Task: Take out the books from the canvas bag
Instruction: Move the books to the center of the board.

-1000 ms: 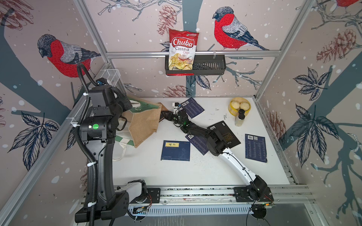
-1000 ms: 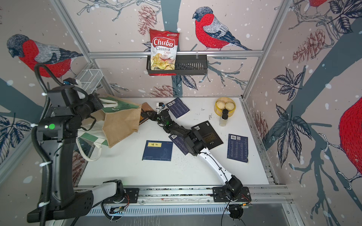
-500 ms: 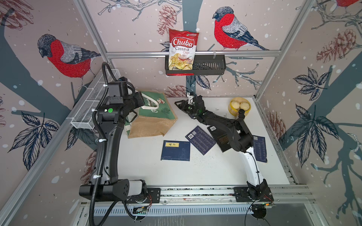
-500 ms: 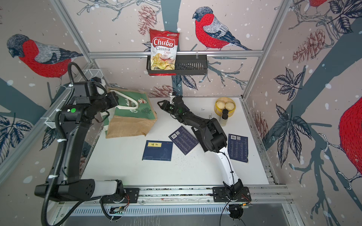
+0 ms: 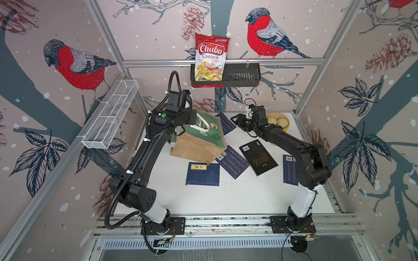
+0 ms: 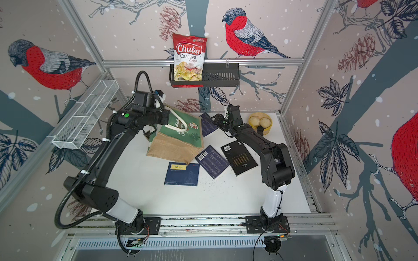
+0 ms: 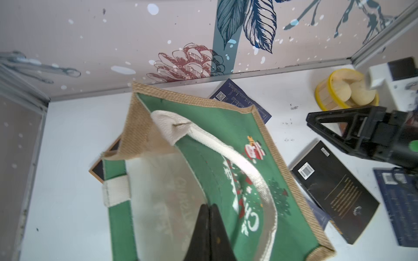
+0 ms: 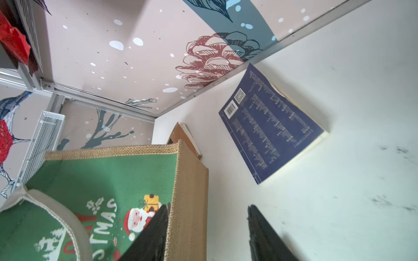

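Several books (image 5: 257,158) lie outside the canvas bag (image 5: 196,146) — left gripper (image 7: 207,210) pinches its rim, right gripper (image 8: 207,209) jaws apart.

Red chips bag (image 5: 211,59) in black wall basket (image 5: 242,75); yellow tub (image 7: 326,99) on white table (image 5: 237,198)

Walls all round: pale pink wallpaper (image 5: 158,34) printed with red-breasted grey birds (image 5: 264,38), pine cones, dark blue leaves, grey-blue branches. Silver aluminium frame bars (image 5: 271,60) cross the upper centre and run up the corners in both top views. Black slotted plastic wall basket (image 5: 242,75) hangs on the bar, upper centre. White wire mesh tray (image 5: 110,117) sits centre-left on the side wall. Flat white tabletop (image 5: 237,198) fills the middle, with small dark specks. Silver slotted rail (image 5: 226,222) along its lower edge. Soft even light.
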Controlling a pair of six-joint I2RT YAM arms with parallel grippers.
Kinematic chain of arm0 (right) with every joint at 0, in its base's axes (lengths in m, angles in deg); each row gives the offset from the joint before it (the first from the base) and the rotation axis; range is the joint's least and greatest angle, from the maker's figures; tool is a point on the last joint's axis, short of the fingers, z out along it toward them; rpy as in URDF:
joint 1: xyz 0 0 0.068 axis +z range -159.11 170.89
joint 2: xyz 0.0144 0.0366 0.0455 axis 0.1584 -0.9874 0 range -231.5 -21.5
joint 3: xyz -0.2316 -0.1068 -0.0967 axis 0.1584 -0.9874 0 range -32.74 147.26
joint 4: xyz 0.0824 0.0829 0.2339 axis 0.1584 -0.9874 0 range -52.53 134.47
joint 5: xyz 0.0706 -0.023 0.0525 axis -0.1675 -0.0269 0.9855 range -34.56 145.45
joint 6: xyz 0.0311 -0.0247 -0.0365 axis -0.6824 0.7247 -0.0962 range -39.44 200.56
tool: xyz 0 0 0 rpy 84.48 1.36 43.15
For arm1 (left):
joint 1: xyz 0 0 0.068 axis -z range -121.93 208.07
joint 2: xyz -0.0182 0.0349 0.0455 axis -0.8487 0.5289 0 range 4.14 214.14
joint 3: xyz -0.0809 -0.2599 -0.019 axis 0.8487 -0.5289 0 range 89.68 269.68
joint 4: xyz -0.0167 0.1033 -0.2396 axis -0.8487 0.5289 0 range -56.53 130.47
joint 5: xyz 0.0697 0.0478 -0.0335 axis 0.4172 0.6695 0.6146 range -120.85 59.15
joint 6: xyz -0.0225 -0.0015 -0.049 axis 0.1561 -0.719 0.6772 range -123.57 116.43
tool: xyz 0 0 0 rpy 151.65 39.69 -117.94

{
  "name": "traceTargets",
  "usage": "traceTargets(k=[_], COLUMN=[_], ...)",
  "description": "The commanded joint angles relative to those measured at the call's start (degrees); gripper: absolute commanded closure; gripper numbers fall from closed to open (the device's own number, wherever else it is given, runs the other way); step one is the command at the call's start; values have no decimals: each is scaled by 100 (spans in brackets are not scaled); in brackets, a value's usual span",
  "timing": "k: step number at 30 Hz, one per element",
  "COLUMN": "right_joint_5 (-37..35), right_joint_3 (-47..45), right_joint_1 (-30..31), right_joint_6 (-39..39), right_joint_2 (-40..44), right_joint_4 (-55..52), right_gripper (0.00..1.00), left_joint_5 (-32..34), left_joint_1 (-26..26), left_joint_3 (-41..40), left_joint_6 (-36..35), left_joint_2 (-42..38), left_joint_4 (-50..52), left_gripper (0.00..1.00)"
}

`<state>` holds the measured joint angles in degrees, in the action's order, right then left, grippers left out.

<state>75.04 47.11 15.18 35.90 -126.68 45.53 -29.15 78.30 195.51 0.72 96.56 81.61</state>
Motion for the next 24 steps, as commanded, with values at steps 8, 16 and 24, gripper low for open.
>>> traceTargets(k=[8, 16, 24], right_joint_5=[78, -340, -175], right_joint_3=[-344, 210, 1063], right_joint_1=[100, 549, 830], right_joint_6=[1253, 1800, 1962], right_joint_2=[337, -666, -1757], right_joint_4=[-2042, -2612, -2286], right_gripper=[50, 50, 48], left_joint_5=[2140, 3746, 3691], left_joint_1=[891, 1340, 1361], left_joint_3=[547, -963, -1798], left_joint_6=[-2147, -3415, -3163], left_joint_2=[528, -202, -588], left_joint_4=[-70, -1583, -1711], left_gripper=[100, 100, 100])
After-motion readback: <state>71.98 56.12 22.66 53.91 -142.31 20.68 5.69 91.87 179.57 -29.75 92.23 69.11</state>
